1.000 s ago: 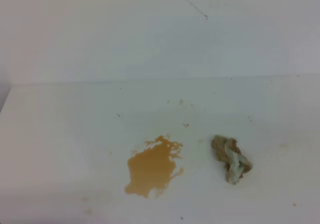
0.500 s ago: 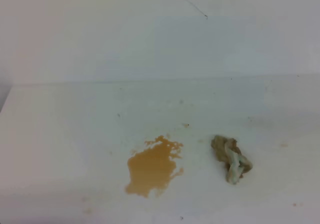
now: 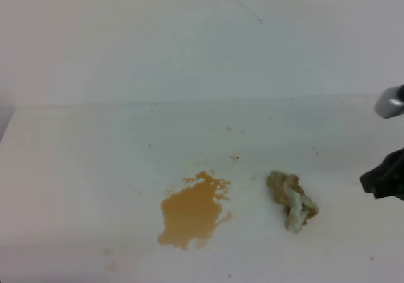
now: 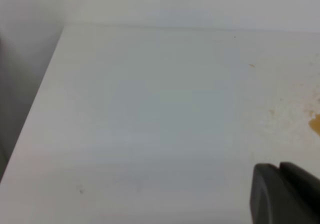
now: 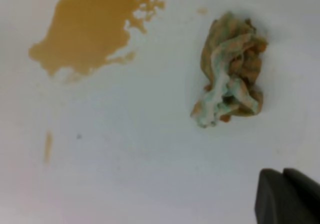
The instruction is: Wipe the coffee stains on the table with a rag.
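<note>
Lying loose on the white surface [image 3: 76, 169], the rag [image 3: 292, 201] sits well apart from the coffee stains [image 3: 192, 212], which spread wet and unwiped to its left. Right claw [image 3: 384, 177] enters from the right edge, jaws narrow, holding nothing. Left claw [image 4: 285, 194] shows only a dark tip; its state I cannot tell. Judged step: approach. Next move calls for opening over the rag and gripping it.

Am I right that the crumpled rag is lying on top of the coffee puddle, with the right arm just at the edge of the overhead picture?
Not quite: the rag lies beside the coffee stains, apart from them on bare table, as the exterior high view shows. The right arm is indeed at the edge.
</note>
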Motion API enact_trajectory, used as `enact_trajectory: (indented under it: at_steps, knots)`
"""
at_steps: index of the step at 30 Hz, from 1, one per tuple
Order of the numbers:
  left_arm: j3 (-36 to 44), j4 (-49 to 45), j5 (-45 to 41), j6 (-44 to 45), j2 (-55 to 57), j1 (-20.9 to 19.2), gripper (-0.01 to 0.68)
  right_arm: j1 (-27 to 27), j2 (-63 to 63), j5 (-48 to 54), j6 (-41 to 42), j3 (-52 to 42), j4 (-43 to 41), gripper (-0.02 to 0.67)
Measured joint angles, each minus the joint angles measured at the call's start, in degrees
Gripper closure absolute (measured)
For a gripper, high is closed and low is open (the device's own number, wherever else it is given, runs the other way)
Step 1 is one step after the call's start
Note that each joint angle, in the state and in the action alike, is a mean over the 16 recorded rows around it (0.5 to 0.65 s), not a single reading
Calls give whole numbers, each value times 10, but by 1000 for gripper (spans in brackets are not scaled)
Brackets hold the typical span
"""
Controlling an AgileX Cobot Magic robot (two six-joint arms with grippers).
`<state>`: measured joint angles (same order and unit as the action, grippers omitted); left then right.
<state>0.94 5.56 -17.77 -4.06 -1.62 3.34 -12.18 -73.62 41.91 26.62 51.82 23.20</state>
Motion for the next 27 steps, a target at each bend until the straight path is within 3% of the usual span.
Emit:
enact_trajectory:
  at_steps: [9, 22, 27]
  knots:
    - [-4, 0, 0, 0, 0, 0, 672, -98, -140, 4, -140, 123, -134, 606]
    - [-3, 0, 0, 0, 0, 0, 672, -115, -281, -5, -164, 203, -143, 315]
    - [-1, 0, 0, 0, 0, 0, 672, -115, -322, -20, -153, 205, -142, 254]
